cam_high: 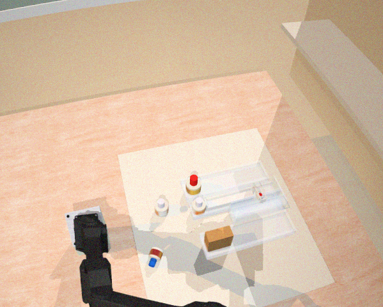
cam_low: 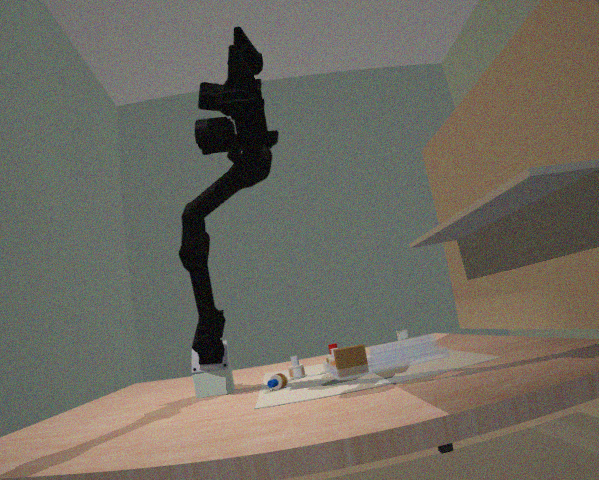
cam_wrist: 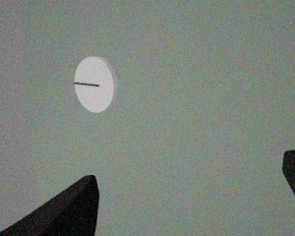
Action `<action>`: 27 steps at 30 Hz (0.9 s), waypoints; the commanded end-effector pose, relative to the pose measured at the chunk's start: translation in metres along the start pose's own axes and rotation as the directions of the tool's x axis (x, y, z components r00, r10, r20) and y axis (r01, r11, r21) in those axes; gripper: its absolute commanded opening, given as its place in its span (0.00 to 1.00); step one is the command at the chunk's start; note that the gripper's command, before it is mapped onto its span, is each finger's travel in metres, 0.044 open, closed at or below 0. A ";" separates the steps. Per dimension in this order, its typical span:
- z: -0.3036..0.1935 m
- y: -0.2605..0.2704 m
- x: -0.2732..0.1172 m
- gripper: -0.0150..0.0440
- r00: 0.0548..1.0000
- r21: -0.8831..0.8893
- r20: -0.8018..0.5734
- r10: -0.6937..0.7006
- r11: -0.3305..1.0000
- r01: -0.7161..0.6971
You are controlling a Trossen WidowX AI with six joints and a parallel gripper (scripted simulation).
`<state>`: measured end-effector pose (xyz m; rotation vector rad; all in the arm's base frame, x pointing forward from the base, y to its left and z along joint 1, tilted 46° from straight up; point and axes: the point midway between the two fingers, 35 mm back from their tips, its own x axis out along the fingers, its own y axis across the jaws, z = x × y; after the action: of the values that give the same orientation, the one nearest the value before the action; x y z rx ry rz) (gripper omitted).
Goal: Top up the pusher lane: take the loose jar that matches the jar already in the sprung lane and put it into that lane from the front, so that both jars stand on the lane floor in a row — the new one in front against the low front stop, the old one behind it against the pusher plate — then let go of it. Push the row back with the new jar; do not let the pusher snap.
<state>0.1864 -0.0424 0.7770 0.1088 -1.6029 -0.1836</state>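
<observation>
My gripper point(cam_low: 238, 32) point(cam_wrist: 193, 174) is open and empty, raised high above the table with the arm upright. A white-capped jar with an orange label point(cam_high: 198, 207) stands at the front of the middle clear lane point(cam_high: 217, 208). A loose white-capped jar point(cam_high: 161, 208) point(cam_low: 296, 370) stands upright on the mat in front of that lane, with some orange low on its side. A blue-capped jar with a dark red label point(cam_high: 155, 253) point(cam_low: 280, 381) lies on its side on the mat. The pusher plate cannot be made out clearly.
A red-capped jar point(cam_high: 193, 187) point(cam_low: 332, 347) stands at the front of the neighbouring clear lane. A brown box point(cam_high: 218, 239) point(cam_low: 350, 359) sits in the lane on the other side. A small clear piece with a red dot point(cam_high: 260, 194) stands farther back. A shelf point(cam_high: 356, 66) point(cam_low: 532, 206) juts from the wall.
</observation>
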 end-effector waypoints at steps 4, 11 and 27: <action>-0.017 0.001 -0.005 1.00 0.998 0.011 -0.057 -0.010 1.000 0.010; -0.091 0.014 -0.038 1.00 0.952 0.062 -0.306 -0.029 0.997 0.050; -0.248 0.059 -0.184 1.00 0.614 0.159 -0.789 0.015 0.970 0.182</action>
<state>0.4031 0.0214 0.6592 0.3691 -0.8671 -0.0086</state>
